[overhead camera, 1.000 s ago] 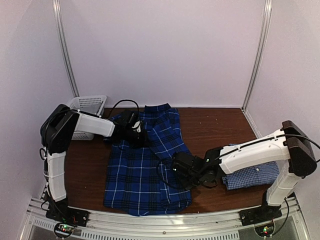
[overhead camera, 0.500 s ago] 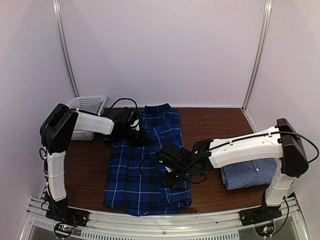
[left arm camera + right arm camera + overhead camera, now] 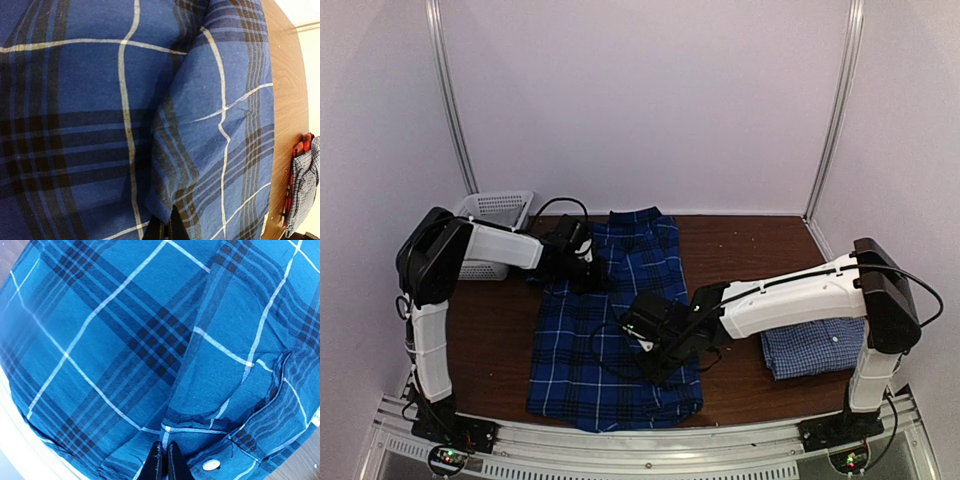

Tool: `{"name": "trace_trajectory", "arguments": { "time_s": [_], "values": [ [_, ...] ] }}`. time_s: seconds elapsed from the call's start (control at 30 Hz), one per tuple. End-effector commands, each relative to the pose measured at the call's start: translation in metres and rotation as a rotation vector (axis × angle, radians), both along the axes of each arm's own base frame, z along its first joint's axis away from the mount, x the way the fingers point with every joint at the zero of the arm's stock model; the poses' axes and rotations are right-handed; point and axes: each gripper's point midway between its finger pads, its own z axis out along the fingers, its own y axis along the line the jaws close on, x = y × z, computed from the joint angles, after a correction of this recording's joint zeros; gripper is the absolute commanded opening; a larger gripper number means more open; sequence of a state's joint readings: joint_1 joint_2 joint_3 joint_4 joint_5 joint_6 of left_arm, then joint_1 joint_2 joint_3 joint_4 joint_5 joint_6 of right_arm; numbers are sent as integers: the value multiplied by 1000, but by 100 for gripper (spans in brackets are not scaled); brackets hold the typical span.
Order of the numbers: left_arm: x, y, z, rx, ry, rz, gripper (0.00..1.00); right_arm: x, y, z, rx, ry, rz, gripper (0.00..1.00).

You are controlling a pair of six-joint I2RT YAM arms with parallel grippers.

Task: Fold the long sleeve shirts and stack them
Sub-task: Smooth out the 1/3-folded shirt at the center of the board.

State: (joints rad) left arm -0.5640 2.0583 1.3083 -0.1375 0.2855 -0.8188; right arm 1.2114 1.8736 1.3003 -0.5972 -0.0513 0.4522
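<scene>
The dark blue plaid shirt (image 3: 582, 345) lies spread flat in the middle of the table. My left gripper (image 3: 583, 266) is at its upper middle. In the left wrist view it (image 3: 165, 231) is shut on a folded edge of the plaid cloth (image 3: 200, 125). My right gripper (image 3: 642, 340) is over the shirt's middle right. In the right wrist view its tips (image 3: 163, 460) are shut on a hemmed plaid edge (image 3: 200, 432) beside a white button (image 3: 211, 465). The paler check shirt (image 3: 817, 348) lies folded at the right, partly under my right arm.
A white mesh basket (image 3: 496, 214) stands at the back left corner, behind my left arm. Bare brown tabletop (image 3: 750, 250) shows right of the plaid shirt. The metal rail (image 3: 640, 452) runs along the near edge. White walls enclose the table on three sides.
My right gripper has swept left from the plaid shirt's right edge to its middle, carrying the cloth edge with it. My left gripper has shifted slightly left and back.
</scene>
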Motion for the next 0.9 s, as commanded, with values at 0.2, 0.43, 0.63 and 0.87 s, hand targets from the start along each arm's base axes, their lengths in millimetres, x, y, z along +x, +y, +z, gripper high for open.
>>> {"name": "trace_trajectory", "arguments": {
  "time_s": [0.2, 0.43, 0.63, 0.87],
  "values": [
    [15, 12, 27, 7, -100, 22, 17, 11, 7, 46, 162, -5, -41, 42],
    [21, 32, 55, 85, -175, 66, 39, 69, -26, 98, 405, -52, -233, 58],
    [19, 34, 82, 86, -225, 49, 42, 113, -51, 114, 661, -15, -371, 53],
    [2, -3, 95, 6, -249, -78, 42, 179, -83, 104, 701, -57, -469, 52]
  ]
}}
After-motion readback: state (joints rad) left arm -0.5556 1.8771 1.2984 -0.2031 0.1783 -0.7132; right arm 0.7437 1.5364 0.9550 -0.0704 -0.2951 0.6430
